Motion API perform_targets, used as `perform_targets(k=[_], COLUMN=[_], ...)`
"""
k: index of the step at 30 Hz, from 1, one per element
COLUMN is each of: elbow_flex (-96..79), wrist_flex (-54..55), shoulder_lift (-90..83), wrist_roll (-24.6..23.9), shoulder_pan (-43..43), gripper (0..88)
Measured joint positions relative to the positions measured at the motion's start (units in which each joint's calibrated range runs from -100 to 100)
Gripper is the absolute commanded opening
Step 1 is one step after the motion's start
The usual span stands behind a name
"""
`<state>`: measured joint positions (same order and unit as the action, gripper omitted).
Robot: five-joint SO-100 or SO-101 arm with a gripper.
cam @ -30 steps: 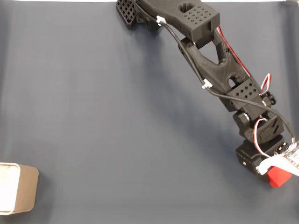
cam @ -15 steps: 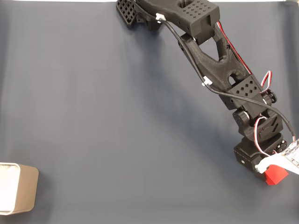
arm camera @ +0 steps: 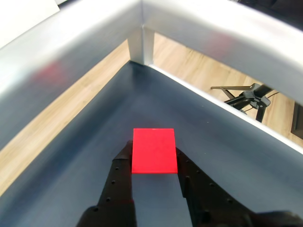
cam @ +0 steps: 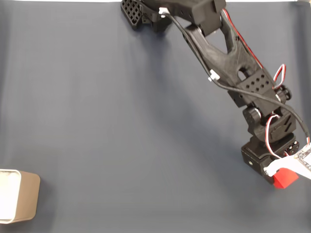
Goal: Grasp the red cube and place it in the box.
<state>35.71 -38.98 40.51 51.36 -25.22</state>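
Matte black end effector (arm camera: pixel 154 158) around smooth, flat-faced red cube (arm camera: pixel 153 150)

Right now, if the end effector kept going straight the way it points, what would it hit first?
The red cube, already between the end effector's fingertips. Beyond it, probably the silver rail at the mat's edge.

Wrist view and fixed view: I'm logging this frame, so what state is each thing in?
red cube: on the dark mat, between the tool's fingers, near the mat's corner.
tool: fingers flank the cube's sides; a firm clamp cannot be told.
box: upright, open top, far from the cube, at the fixed view's left edge.
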Motion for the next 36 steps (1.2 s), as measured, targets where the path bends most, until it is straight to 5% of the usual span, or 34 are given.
perform_targets(k=[36], elbow_flex=[-1.3], wrist_flex=[-3.1], shoulder_lift=[-16.3], wrist_roll=[-0.4], shoulder_pan=[32.0], gripper=[0.0])
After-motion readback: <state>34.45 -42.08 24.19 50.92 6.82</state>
